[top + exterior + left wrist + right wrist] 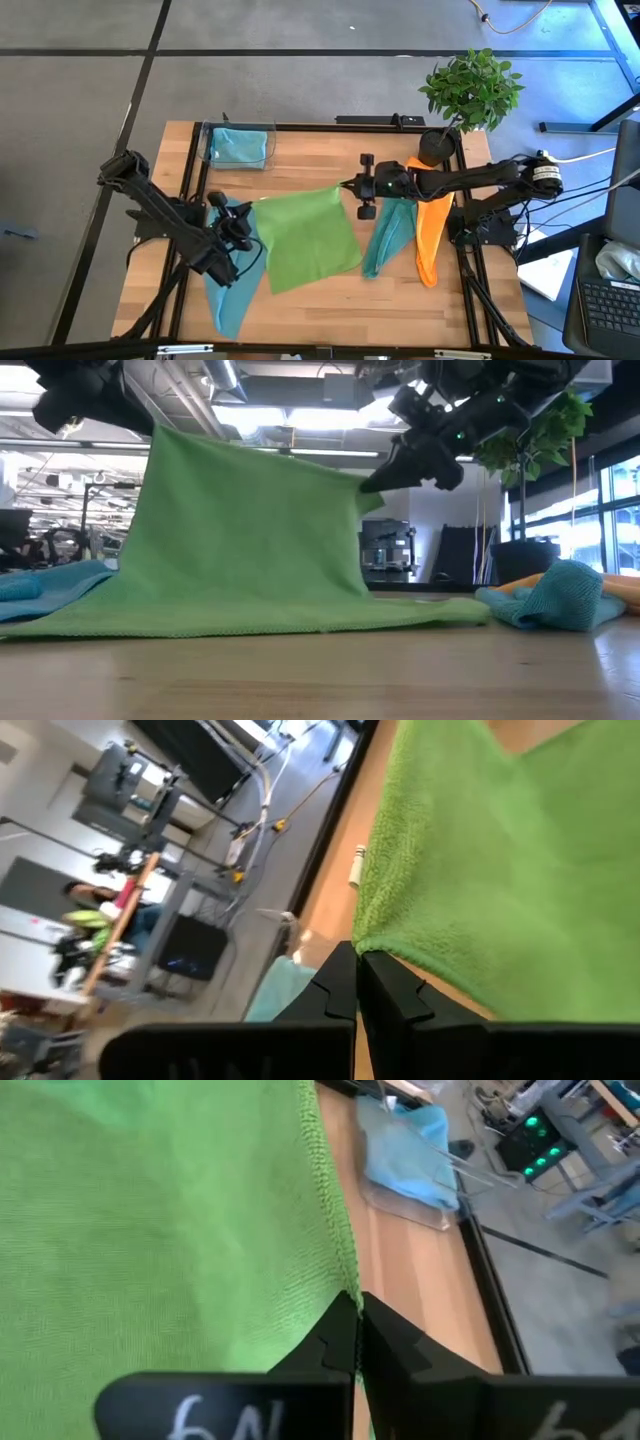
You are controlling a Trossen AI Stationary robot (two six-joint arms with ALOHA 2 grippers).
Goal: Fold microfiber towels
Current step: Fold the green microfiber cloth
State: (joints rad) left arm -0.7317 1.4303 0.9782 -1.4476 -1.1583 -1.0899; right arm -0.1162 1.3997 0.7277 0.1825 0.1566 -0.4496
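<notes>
Pinching opposite far corners of the lime green towel (308,238), the left claw (243,212) and right claw (345,187) hold that edge lifted while its near edge lies on the wooden surface (320,300). Beside it lie a teal towel (391,238) and an orange towel (430,235).

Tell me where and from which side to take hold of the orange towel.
Judging by its pose, grip the orange towel at its narrow near end, coming straight down from above. It lies as a long strip on the table's right side, its far end under the right arm and against the potted plant, the teal towel alongside; the near tip lies free.
</notes>
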